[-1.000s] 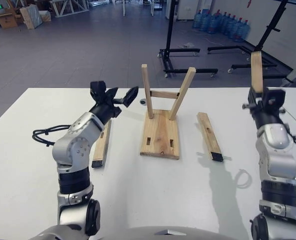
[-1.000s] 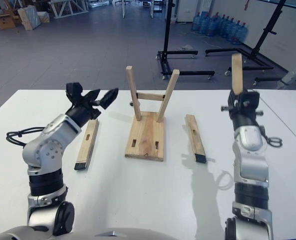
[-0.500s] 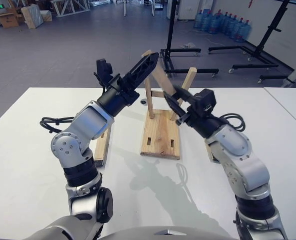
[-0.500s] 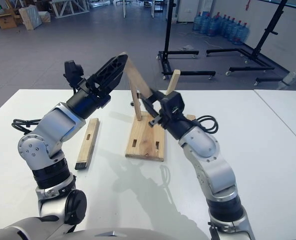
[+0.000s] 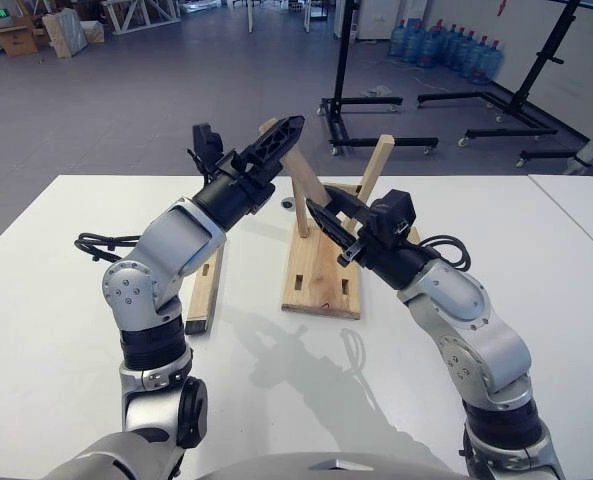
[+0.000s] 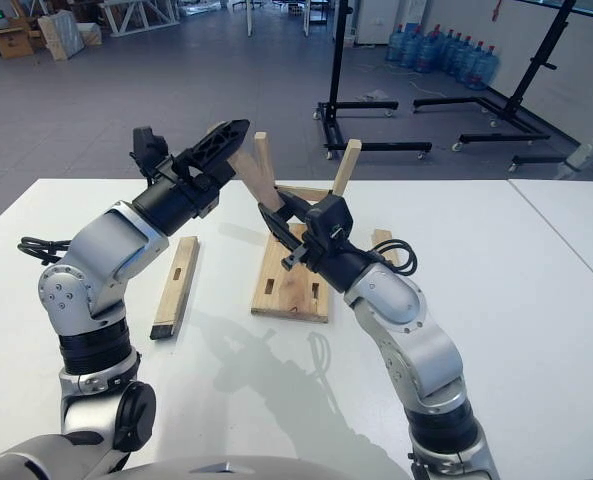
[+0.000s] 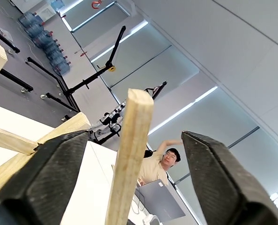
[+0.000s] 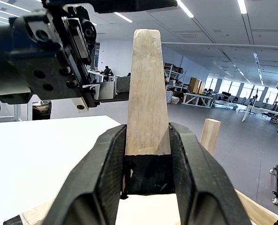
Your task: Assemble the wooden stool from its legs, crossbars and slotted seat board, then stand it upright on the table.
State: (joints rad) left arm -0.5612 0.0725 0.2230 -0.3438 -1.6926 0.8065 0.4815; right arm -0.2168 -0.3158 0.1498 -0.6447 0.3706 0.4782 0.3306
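Observation:
My right gripper is shut on the lower end of a wooden leg, holding it slanted above the table's middle. The leg's free tip sits between the open fingers of my left gripper, and I cannot tell whether they touch it. In the right wrist view the leg is clamped between the two pads. Below lies the slotted seat board with two legs and a crossbar standing on its far end. One loose leg lies left of the board, another right of it.
A black cable loops in the air from the left arm. The white table has free room at the front and far right. Black rack stands and water bottles are on the floor behind.
My right arm swung from upright at the far right into the middle, carrying the leg. My left gripper rose to meet it, and the leg's tip now lies between its fingers.

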